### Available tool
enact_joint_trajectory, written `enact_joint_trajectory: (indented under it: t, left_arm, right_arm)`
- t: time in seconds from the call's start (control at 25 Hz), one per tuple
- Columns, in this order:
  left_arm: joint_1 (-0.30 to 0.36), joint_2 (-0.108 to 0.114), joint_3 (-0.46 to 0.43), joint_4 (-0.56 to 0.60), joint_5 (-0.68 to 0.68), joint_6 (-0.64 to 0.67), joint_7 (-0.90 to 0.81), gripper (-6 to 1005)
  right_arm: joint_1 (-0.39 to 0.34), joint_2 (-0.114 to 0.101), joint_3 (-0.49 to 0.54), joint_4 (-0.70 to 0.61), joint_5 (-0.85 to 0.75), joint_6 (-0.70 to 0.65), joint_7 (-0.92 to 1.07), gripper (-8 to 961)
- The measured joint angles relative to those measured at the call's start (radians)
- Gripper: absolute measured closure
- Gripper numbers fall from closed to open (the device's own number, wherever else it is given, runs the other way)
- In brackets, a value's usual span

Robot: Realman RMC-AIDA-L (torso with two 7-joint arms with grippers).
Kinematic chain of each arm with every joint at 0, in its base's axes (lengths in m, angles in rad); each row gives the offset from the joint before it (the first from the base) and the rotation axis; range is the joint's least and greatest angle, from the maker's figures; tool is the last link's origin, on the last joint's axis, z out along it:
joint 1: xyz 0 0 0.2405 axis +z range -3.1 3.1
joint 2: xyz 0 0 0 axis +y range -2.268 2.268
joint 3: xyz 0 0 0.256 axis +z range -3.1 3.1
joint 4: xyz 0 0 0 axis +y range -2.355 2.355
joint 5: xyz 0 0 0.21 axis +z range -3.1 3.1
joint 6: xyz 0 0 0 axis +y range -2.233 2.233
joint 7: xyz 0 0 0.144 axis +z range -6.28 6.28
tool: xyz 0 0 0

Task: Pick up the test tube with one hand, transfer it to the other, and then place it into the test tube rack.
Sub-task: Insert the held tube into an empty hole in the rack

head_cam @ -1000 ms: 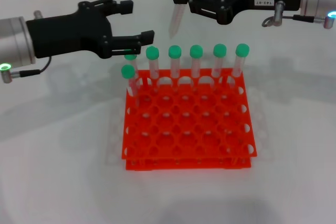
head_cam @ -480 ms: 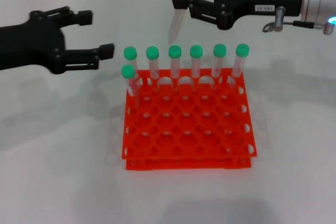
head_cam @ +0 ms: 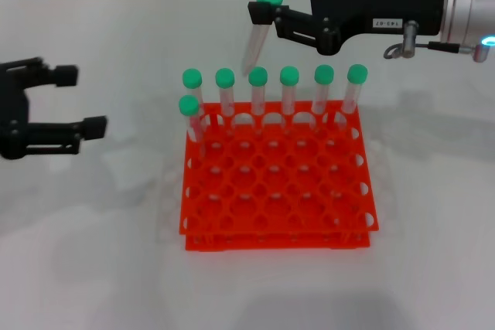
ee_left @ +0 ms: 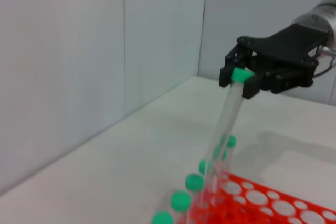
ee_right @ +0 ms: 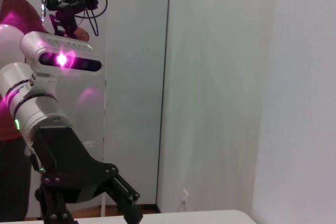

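Note:
My right gripper (head_cam: 267,4), black with a small white label, is shut on the green cap of the test tube (head_cam: 254,42). The tube hangs tilted above and behind the back row of the orange-red test tube rack (head_cam: 278,222). The left wrist view shows the same hold: the gripper (ee_left: 239,77) on the tube (ee_left: 227,116) over the rack (ee_left: 273,203). My left gripper (head_cam: 81,102), black and unlabelled, is open and empty at the far left of the table, well away from the rack. It also shows in the right wrist view (ee_right: 121,203).
Several green-capped tubes (head_cam: 289,98) stand upright in the rack's back row, with one more (head_cam: 190,121) in the second row at the left. The other holes hold nothing. The rack stands on a white table (head_cam: 433,214) with a wall behind.
My left gripper has drawn back to the left, away from the rack, still open. My right gripper has shifted slightly with the tube hanging in it.

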State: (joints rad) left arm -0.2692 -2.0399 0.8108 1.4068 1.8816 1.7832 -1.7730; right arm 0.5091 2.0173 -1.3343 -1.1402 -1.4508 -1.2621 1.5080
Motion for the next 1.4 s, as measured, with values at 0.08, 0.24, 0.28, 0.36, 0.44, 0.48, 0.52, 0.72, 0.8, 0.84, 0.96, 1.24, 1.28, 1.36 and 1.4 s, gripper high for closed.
enact_joint_trajectory:
  t: [0.08, 0.24, 0.28, 0.36, 0.44, 0.48, 0.52, 0.72, 0.8, 0.84, 0.96, 1.24, 1.28, 1.36, 1.4]
  left_arm:
    - [-0.004, 0.002, -0.037, 0.011, 0.053, 0.035, -0.022, 115]
    - [-0.005, 0.003, -0.046, 0.019, 0.146, 0.051, -0.036, 116]
    - [-0.006, 0.003, -0.046, 0.02, 0.165, 0.053, -0.037, 116]
    - [-0.006, 0.003, -0.047, 0.02, 0.194, 0.058, -0.038, 116]
    - [-0.005, 0.003, -0.046, 0.02, 0.214, 0.061, -0.037, 116]
    - [-0.003, 0.003, -0.047, 0.02, 0.224, 0.061, -0.035, 116]
    - [-0.001, 0.002, -0.046, 0.02, 0.232, 0.062, -0.032, 116]
    - [0.01, -0.004, -0.047, 0.009, 0.258, 0.058, 0.001, 116]
    - [0.013, -0.009, -0.048, -0.003, 0.266, 0.054, 0.023, 115]
    - [0.013, -0.009, -0.048, -0.003, 0.266, 0.054, 0.023, 115]
    - [0.004, -0.012, -0.047, -0.051, 0.275, 0.051, 0.054, 115]
    - [-0.008, -0.015, -0.042, -0.1, 0.279, 0.035, 0.092, 115]
    - [-0.008, -0.015, -0.042, -0.1, 0.279, 0.035, 0.092, 115]
    - [-0.008, -0.016, -0.041, -0.102, 0.279, 0.031, 0.101, 116]
    - [-0.008, -0.018, -0.04, -0.103, 0.279, 0.029, 0.107, 116]
  right_arm:
    - [0.0, 0.0, -0.011, 0.001, 0.003, 0.003, 0.0, 687]
    - [0.0, 0.003, -0.021, 0.01, 0.012, 0.004, 0.0, 687]
    - [0.0, 0.003, -0.024, 0.011, 0.014, 0.004, 0.0, 687]
    - [0.0, 0.003, -0.032, 0.012, 0.015, 0.005, -0.001, 687]
    - [0.0, 0.003, -0.04, 0.012, 0.015, 0.007, -0.001, 687]
    - [0.0, 0.003, -0.045, 0.012, 0.017, 0.009, -0.001, 687]
    - [0.0, 0.004, -0.049, 0.012, 0.018, 0.011, -0.001, 687]
    - [-0.001, 0.003, -0.079, 0.016, 0.027, 0.038, 0.0, 687]
    - [-0.001, 0.004, -0.086, 0.022, 0.029, 0.049, 0.0, 687]
    - [-0.001, 0.004, -0.09, 0.026, 0.03, 0.054, 0.0, 687]
    - [-0.001, 0.004, -0.099, 0.039, 0.031, 0.062, 0.0, 687]
    - [-0.001, 0.005, -0.123, 0.071, 0.036, 0.081, -0.004, 688]
    - [-0.001, 0.005, -0.128, 0.075, 0.039, 0.084, -0.006, 688]
    - [-0.001, 0.005, -0.133, 0.081, 0.04, 0.087, -0.008, 688]
    - [-0.001, 0.004, -0.136, 0.084, 0.041, 0.088, -0.008, 688]
